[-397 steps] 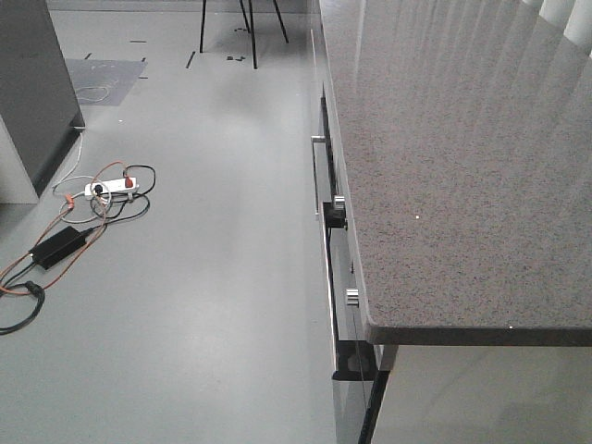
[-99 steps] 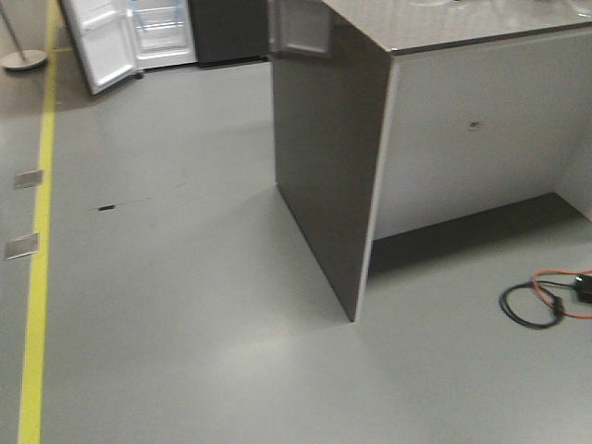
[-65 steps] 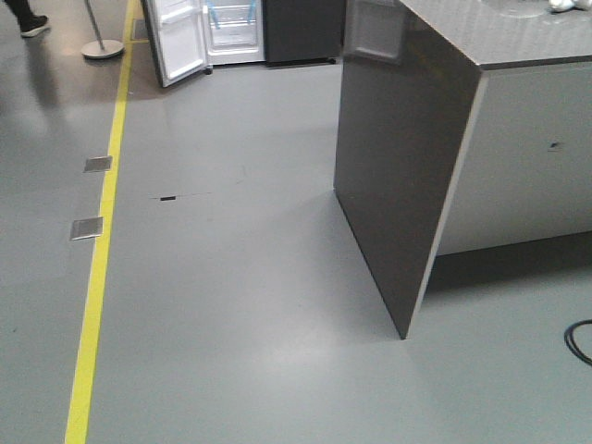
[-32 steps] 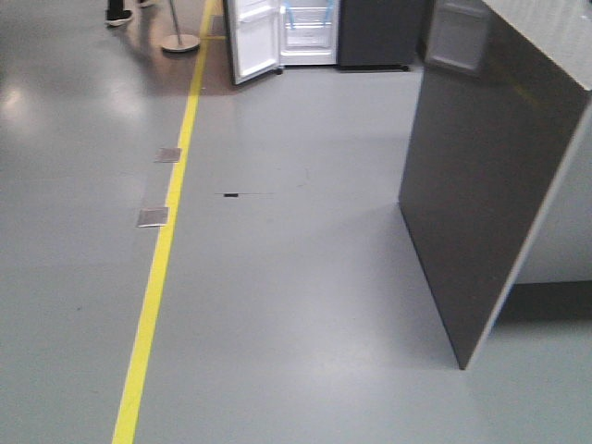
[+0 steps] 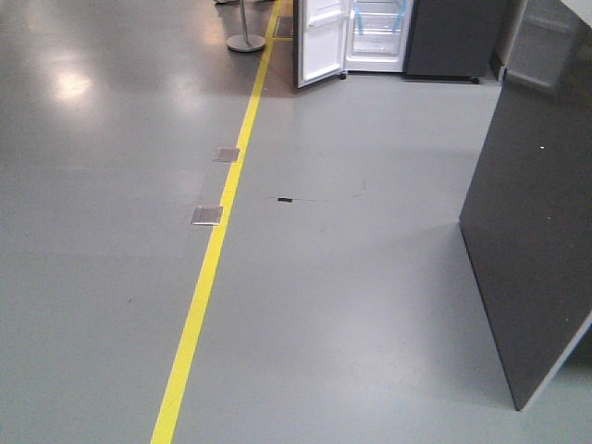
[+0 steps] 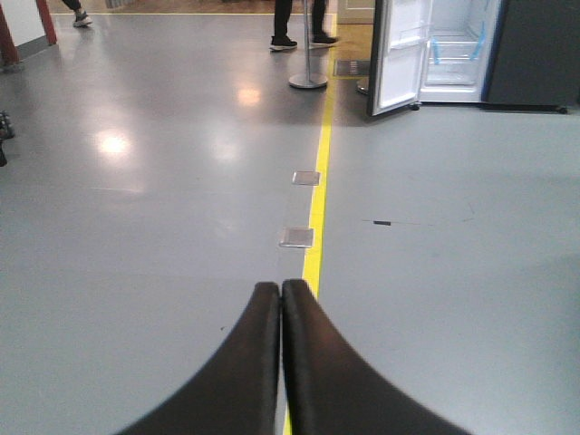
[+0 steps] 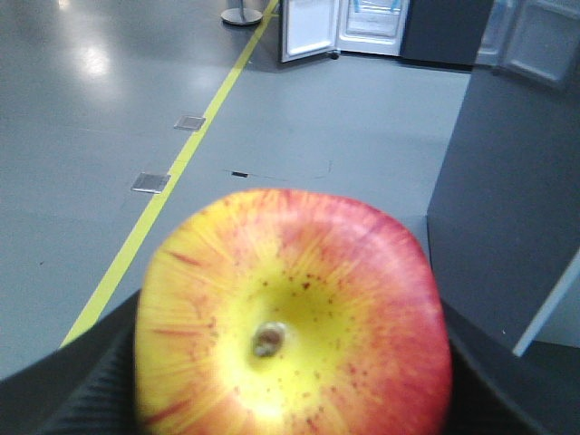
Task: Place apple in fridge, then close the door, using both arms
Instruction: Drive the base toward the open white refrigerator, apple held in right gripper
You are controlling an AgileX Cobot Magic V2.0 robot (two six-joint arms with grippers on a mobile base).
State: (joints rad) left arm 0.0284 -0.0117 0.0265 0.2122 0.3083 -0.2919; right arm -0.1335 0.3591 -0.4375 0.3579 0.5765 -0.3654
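- Holding the apple (image 7: 290, 317): right gripper (image 7: 294, 394), dark fingers pressed against either side of the fruit. The stem dimple faces the wrist camera; the skin is red with yellow streaks.
- Left gripper (image 6: 281, 304): fingers pressed tip to tip with nothing between them, pointing out over the floor (image 5: 370, 305).
- Fridge (image 5: 377, 37): at the far end of the floor, ahead and slightly right in the front view, well apart from both grippers. White interior, shelves, blue tape strips.
- Door (image 5: 319, 42): swung wide to the left of the compartment, white lining showing.
- Key relation: the apple rides on the right arm and the opening lies ahead. By my judgement the base must cross the floor before either arm can reach; the free left arm is on the door's side.
- Dark grey cabinet (image 5: 536, 240): near right, beside the path.
- Yellow floor line (image 5: 208, 277): left of the path, running toward the door.
- Writing, brands: none legible.
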